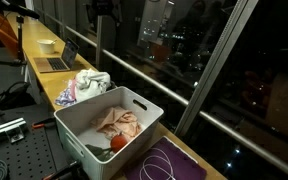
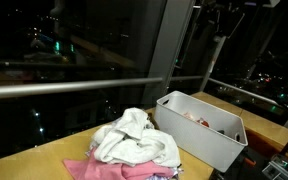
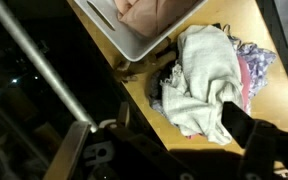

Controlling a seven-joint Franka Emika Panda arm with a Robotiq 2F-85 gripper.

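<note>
Bare counter (image 1: 47,82) lies open at centre left, between laptop (image 1: 57,62) and clothes pile (image 1: 89,84); the white bin (image 1: 84,135) crowds the pile's lower right; the railing (image 1: 154,82) blocks the right.

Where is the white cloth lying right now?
In both exterior views the white cloth lies on top of a clothes pile on the wooden counter, just beside the white bin, outside it.

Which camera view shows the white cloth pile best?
An exterior view: the white cloth pile fills the foreground, whole. In an exterior view it is small, beyond the white bin. The wrist view shows it from above, partly hidden.
</note>
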